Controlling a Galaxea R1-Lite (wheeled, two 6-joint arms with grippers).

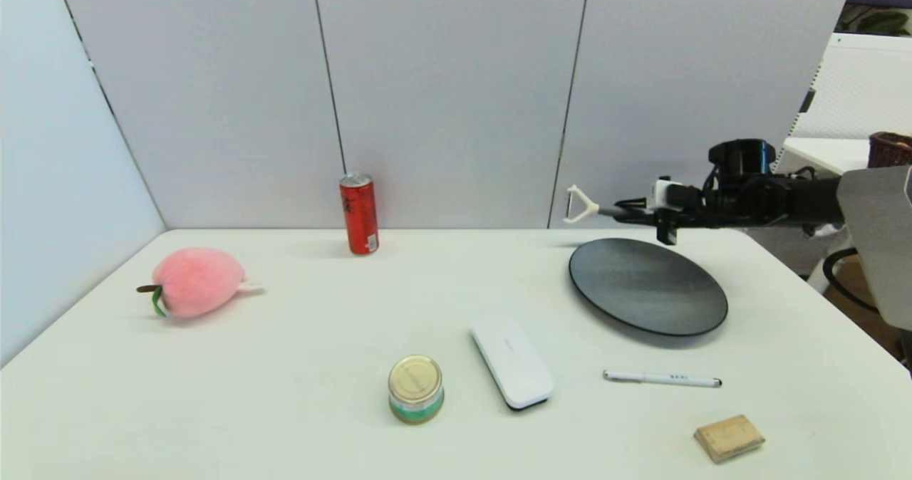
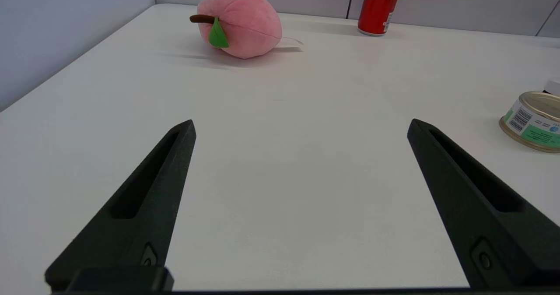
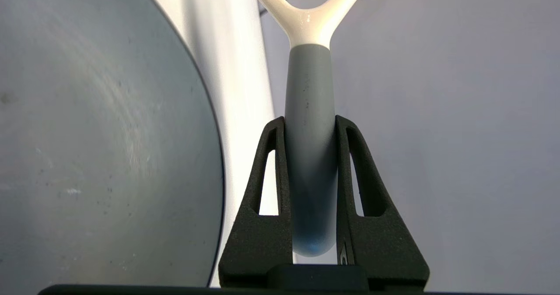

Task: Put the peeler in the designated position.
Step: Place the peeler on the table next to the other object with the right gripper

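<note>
Peeler (image 1: 581,206) lifted, not yet placed.
Right gripper (image 1: 618,213) pinches its grey handle above the black plate's (image 1: 648,288) far rim; left gripper (image 2: 302,126), fingers spread, idles.

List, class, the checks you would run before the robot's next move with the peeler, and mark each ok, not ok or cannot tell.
1. Right hand shut on the peeler handle: ok.
2. Peeler lifted clear of the table: ok.
3. Forked head pointing away from the hand: ok.
4. Black plate bare: ok.
5. Peeler over the plate's middle: not ok, it hangs past the far rim.
6. Left hand open, away from the plate: ok.
</note>
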